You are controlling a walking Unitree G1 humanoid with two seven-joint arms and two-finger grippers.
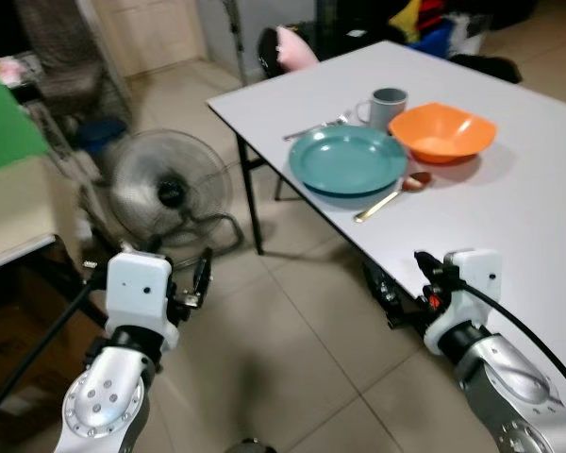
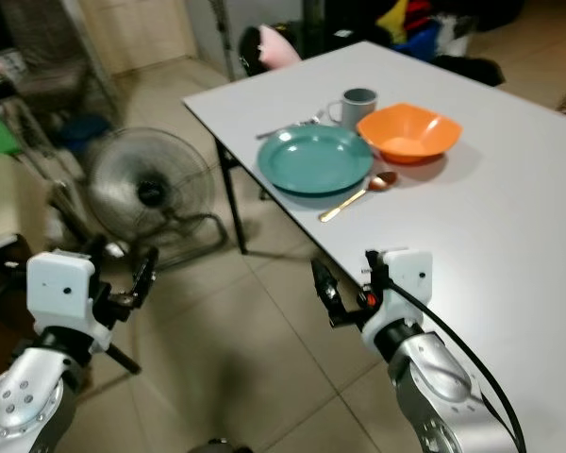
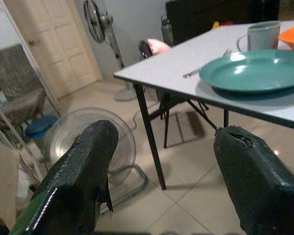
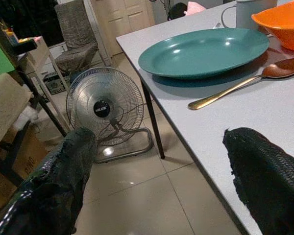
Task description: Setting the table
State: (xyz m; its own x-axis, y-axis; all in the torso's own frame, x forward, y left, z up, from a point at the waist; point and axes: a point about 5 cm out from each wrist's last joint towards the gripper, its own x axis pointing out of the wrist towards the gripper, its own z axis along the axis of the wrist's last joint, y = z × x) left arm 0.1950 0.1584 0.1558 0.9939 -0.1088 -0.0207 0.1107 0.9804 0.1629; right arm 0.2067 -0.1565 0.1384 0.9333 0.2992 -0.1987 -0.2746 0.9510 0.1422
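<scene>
**Table laid at one corner, both grippers held off it**

Beige floor tiles point(image 1: 292, 349) were seen running under a white table point(image 1: 509, 208) whose near corner carried the setting. On it, a teal plate point(image 1: 348, 159) was placed just beside an orange bowl point(image 1: 442, 131), with a grey mug point(image 1: 388, 107) behind them. A gold-handled spoon point(image 1: 390, 196) was laid along the plate's near edge, and a fork point(image 1: 316, 127) was set beyond the plate. A floor fan point(image 1: 170, 192) was stood on the tiles off the table's end.

From the head views, the whole layout and both arms were taken in together. The left wrist view added a panelled door point(image 3: 63, 44), a patterned chair point(image 3: 17, 90) and a second, tall fan point(image 3: 100, 24) against the far wall. The right wrist view brought the spoon and plate up close and showed the floor fan's grille and label.

The left gripper point(image 1: 193, 283) was held over the tiles, well apart from the table, its fingers point(image 3: 78, 176) spread wide with nothing between them. The right gripper point(image 2: 340, 294) was held at the table's near edge, below the setting, its fingers point(image 4: 264, 176) likewise parted widely and gripping nothing; it was held clear above the table top.
</scene>
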